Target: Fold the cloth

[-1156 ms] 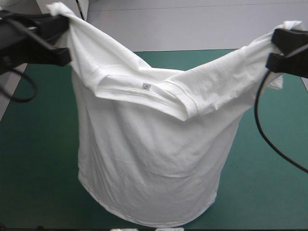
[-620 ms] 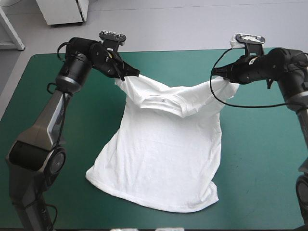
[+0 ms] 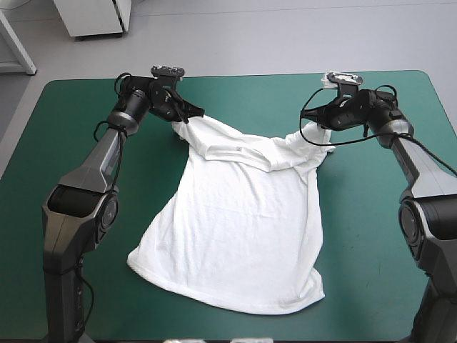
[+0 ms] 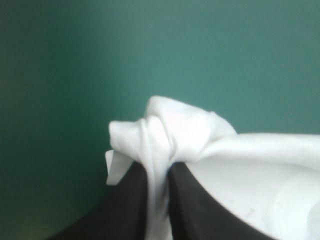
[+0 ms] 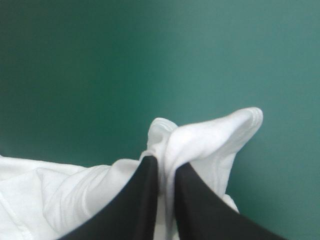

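High view shows left hand (image 3: 184,113) and right hand (image 3: 317,122) low, far forward, pinching the T-shirt (image 3: 243,221).

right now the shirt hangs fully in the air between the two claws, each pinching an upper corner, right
No: most of the shirt lies on the table, as the high view shows. The left claw and right claw do each pinch an upper corner.

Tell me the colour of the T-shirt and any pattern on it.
The T-shirt is plain white, no pattern; the high view shows it best.
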